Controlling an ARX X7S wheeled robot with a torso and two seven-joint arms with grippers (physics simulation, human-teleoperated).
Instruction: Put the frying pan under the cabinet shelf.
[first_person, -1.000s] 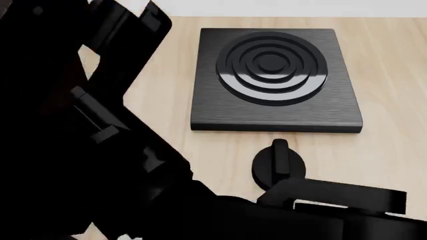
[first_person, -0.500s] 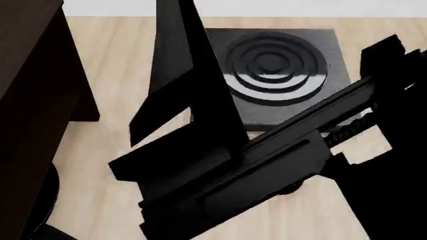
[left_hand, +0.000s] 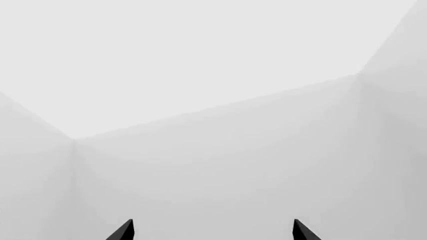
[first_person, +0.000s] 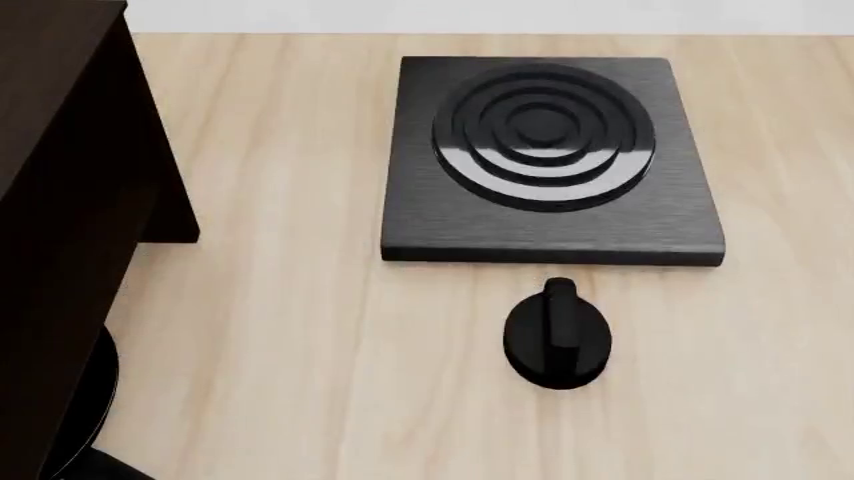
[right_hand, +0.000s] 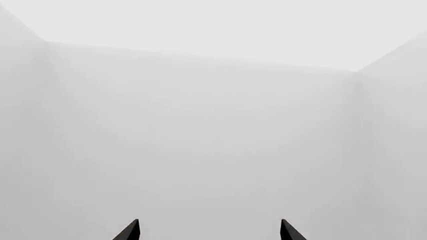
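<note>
Both your hands are raised off the tabletop, fingers spread, gripping nothing.

Your left hand (left_hand: 212, 231) shows only two dark fingertips, well apart, aimed at bare pale walls; your right hand (right_hand: 209, 231) looks the same. From the head view neither arm appears. The cabinet shelf (first_person: 60, 200) stands at the left edge of the tabletop (first_person: 267, 330). A dark curved edge, likely the frying pan (first_person: 91, 400), peeks from beneath it. The burner plate (first_person: 550, 160) and knob (first_person: 558, 335) sit well apart from it.

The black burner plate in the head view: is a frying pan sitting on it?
No. The burner plate shows only its bare concentric rings, and the sole thing near it is the small round knob lying apart on the wooden table.
</note>
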